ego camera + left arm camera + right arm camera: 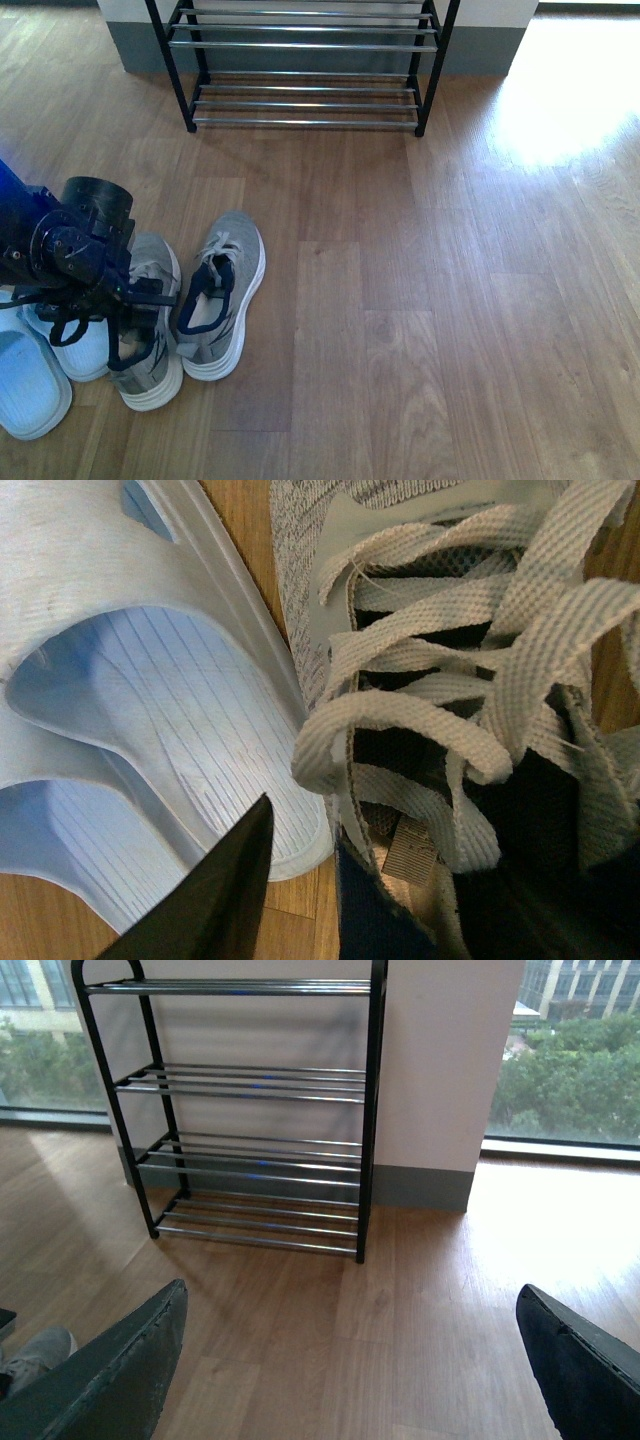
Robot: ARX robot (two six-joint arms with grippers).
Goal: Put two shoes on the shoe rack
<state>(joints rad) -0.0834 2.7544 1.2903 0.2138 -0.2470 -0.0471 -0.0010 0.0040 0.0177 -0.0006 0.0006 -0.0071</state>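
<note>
Grey knit on thick white soles: we see the right sneaker [222, 295] on the wooden floor [450, 300] at the near left, well apart from the shoe rack [305, 105] standing at the far centre. Its long axis runs near to far, with the toe at the far end leaning a little right toward the rack, and the heel and navy-lined opening nearest us. The left sneaker [155, 258] lies almost parallel just beside it, toe also far. Two pale blue slides [30, 390] sit further left, and the left wrist view shows one close against the left sneaker's side. The left arm [70, 245] reaches in from the left edge with its wrist bent downward, so the left gripper [135, 325] hangs right over that sneaker's laces and opening. Only one black finger [215, 890] shows, between slide and sneaker, and the jaws stand about half open, but we cannot tell whether they hold anything. The right gripper [350, 1305] faces the rack, its fingers spread wide with nothing between them.
</note>
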